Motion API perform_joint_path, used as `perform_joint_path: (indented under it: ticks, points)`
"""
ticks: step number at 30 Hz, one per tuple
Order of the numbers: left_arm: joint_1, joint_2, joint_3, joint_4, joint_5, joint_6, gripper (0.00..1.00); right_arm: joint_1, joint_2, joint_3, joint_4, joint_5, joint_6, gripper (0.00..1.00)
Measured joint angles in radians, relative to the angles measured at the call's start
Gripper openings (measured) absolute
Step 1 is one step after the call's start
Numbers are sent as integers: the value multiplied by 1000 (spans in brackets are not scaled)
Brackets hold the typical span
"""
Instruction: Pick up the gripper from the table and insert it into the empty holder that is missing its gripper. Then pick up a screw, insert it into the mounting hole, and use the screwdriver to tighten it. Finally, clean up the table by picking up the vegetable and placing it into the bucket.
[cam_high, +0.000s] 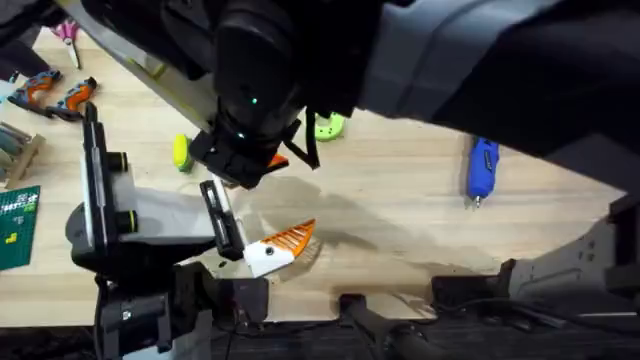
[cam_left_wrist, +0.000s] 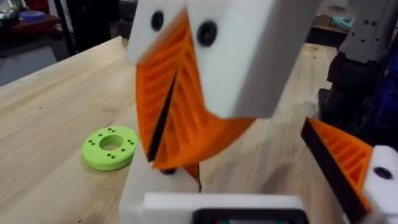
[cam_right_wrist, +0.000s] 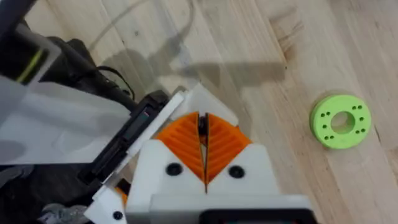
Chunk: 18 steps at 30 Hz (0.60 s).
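While my right gripper (cam_right_wrist: 203, 140) hovers over the left arm's mount with its ribbed fingers pressed together on what I judge is a small dark screw, insertion is underway. I cannot tell the left gripper's state. Screwdriver (cam_high: 482, 168) and vegetable (cam_high: 181, 152) lie untouched.

Right arm reaches across the middle, rising close under the overhead camera as a large dark blur; its wrist hangs over the table centre. Right gripper (cam_right_wrist: 203, 140) points down, its orange ribbed pads (cam_right_wrist: 221, 140) pressed together with a small dark screw between. Left arm lies low at lower left; left gripper (cam_high: 272, 247) shows one orange finger (cam_high: 290, 238) on a white base.
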<state>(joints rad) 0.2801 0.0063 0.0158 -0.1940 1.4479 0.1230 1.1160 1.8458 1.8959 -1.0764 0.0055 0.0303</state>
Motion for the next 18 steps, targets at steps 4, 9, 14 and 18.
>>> perform_joint_path:
  ticks: [4, 9, 14, 18]
  points:
    - [0, 0, 0, 0, 1, 0, 986, 0, 0, -12, 11, 0, 0, 6]
    - [-1, 0, 0, -1, 4, 0, 986, 0, 0, -19, 16, 0, 0, 6]
    - [-1, 0, 0, -1, 4, 0, 986, 0, 0, -21, 15, -9, 4, 148]
    - [-1, 0, 0, -1, 3, -2, 986, 4, 0, -22, 13, -11, 4, 287]
